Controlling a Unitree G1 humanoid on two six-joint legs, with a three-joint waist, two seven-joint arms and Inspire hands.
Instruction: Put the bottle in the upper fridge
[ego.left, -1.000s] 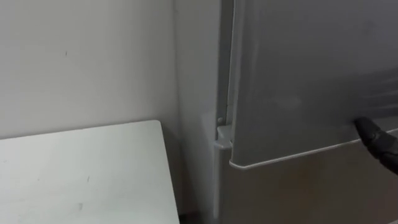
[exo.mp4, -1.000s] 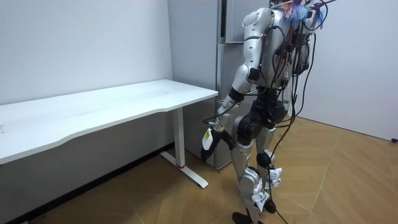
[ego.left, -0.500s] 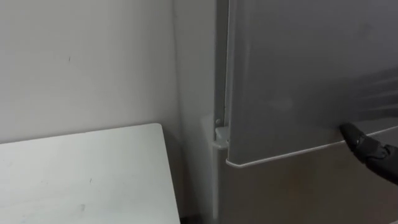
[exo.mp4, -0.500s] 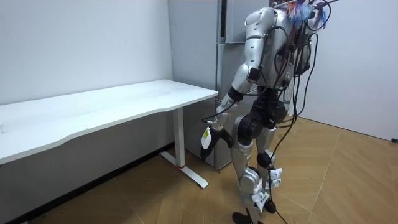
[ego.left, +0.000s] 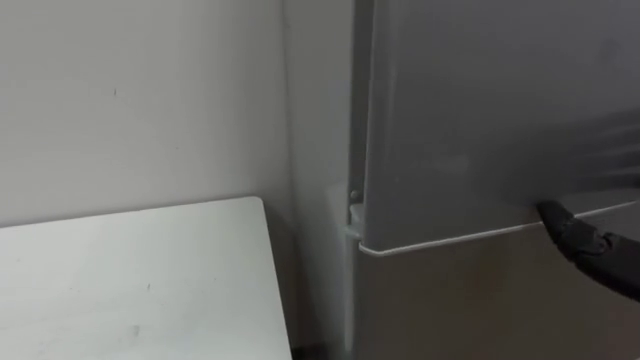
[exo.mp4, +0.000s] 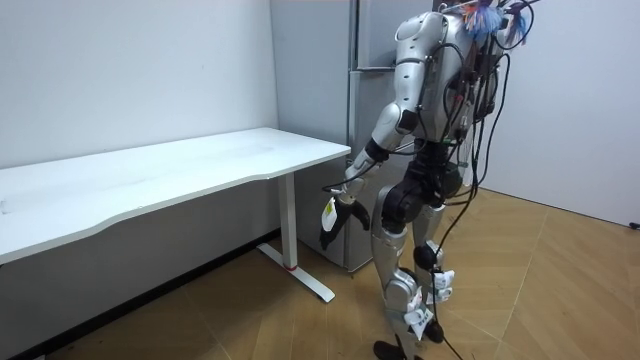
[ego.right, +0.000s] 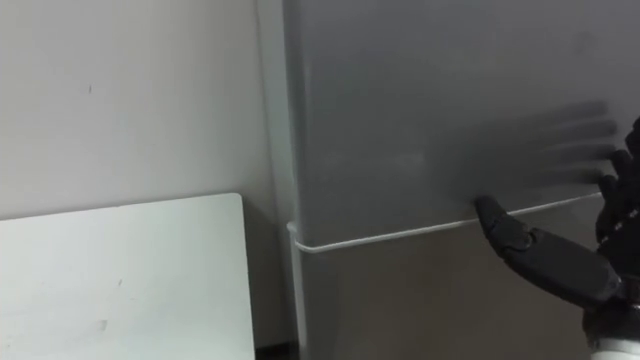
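Note:
The grey fridge (exo.mp4: 360, 120) fills the right of both eye views. Its upper door (ego.left: 460, 120) lies nearly flush with the lower door (ego.left: 450, 300), a thin pale seam between them. My right hand (ego.right: 555, 262) rests its fingertips on the upper door just above that seam, open, thumb pointing left; its dark thumb also shows in the left eye view (ego.left: 575, 240). In the room view I stand upright facing the fridge, and my left hand (exo.mp4: 335, 218) hangs open beside my thigh, holding nothing. No bottle is visible.
A white table (ego.left: 130, 280) stands to my left, its right end close to the fridge's side (ego.left: 320, 150). A plain pale wall (ego.left: 140, 100) runs behind it. Open wooden floor (exo.mp4: 540, 290) lies behind me and toward the room view's right.
The upper fridge door has swung inward, from jutting out past the lower door to nearly flush. My right hand has moved left with it.

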